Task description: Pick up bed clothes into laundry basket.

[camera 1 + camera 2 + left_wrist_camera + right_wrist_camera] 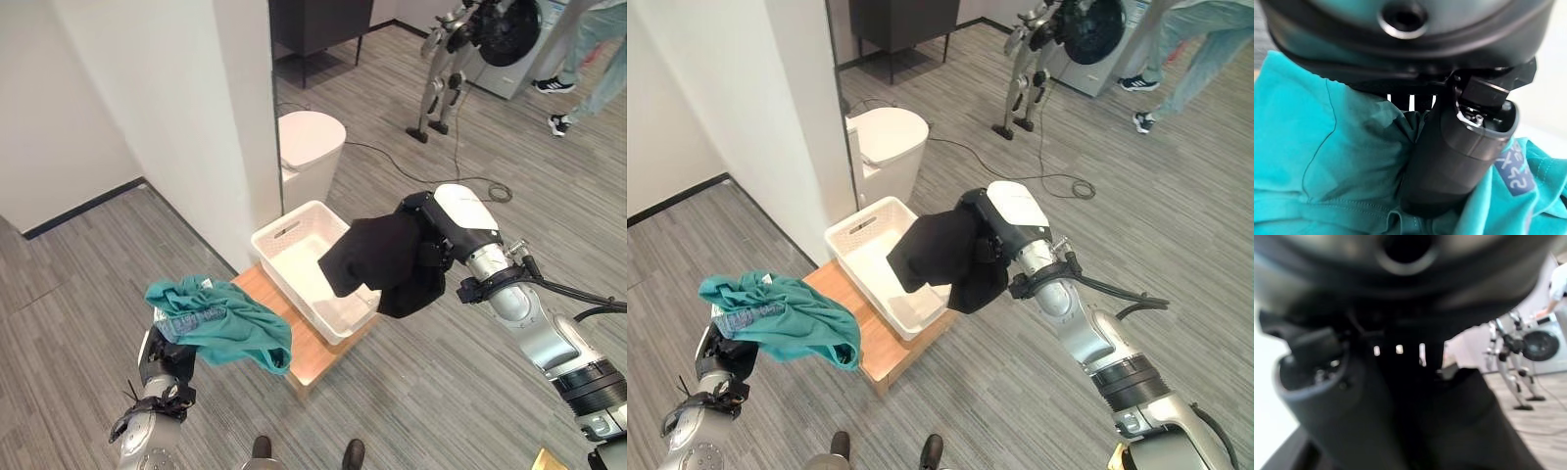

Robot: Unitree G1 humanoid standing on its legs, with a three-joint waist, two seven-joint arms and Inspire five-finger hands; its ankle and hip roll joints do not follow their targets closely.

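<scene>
Over the white laundry basket (294, 257), the right hand (423, 245) clutched a black garment (377, 255). Beside the wooden stand (313, 354), the left hand (171, 354) gripped a teal shirt (225, 321), thumb (1449, 156) pressed into it.

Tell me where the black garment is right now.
In the left eye view, the black garment hangs from the right hand, over the white basket's right edge.

Right arm: I'm looking at a silver-grey arm of ribbed tubular segments (534, 333), with black ring bands showing near its lower end.
Right wrist: a smooth white rounded shell (466, 219) is capping the wrist.
Right hand: a dark, boxy black hand (423, 227) is sitting in front of that shell.
Left arm: a silver-grey metal forearm (145, 439) is showing.
Left hand: a dark black hand (172, 358) is showing, its thick dark-grey cylindrical thumb (1459, 161) exposing metal parts at the base.
</scene>
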